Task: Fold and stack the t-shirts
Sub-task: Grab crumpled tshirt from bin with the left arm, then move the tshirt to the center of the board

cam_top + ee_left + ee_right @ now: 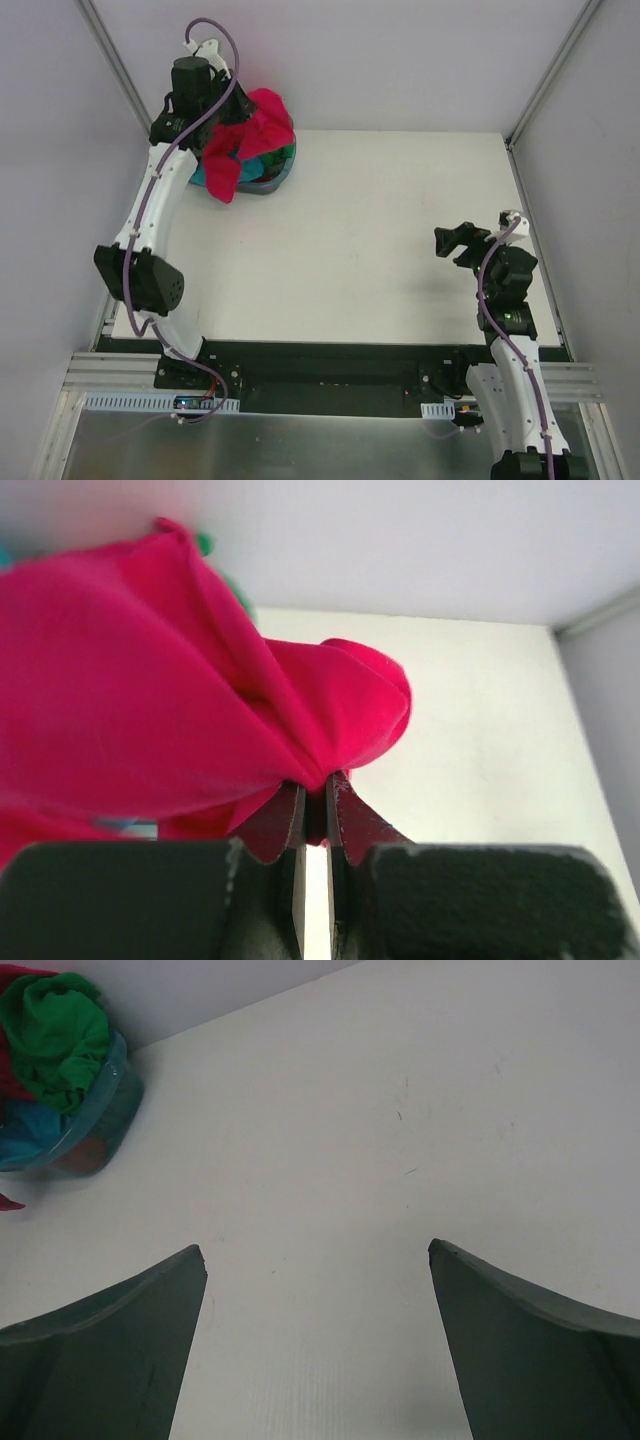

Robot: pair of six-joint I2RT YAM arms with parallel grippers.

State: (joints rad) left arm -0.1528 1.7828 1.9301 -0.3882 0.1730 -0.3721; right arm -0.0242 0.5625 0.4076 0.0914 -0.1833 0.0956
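Note:
My left gripper (315,785) is shut on a fold of the crimson-pink t-shirt (150,690) and holds it above the small basket (272,180) at the table's far left. In the top view the crimson-pink t-shirt (250,135) hangs bunched from the left gripper (235,118) over the basket. The green t-shirt (60,1030) and the turquoise-blue t-shirt (30,1130) lie in the basket (105,1110), with a bit of red t-shirt (12,1070) beside them. My right gripper (318,1255) is open and empty, above bare table at the right (452,240).
The white table (380,250) is ringed by pale walls, with metal posts at the far corners. The basket stands close to the back wall. The arm bases sit on a black rail (330,375) at the near edge.

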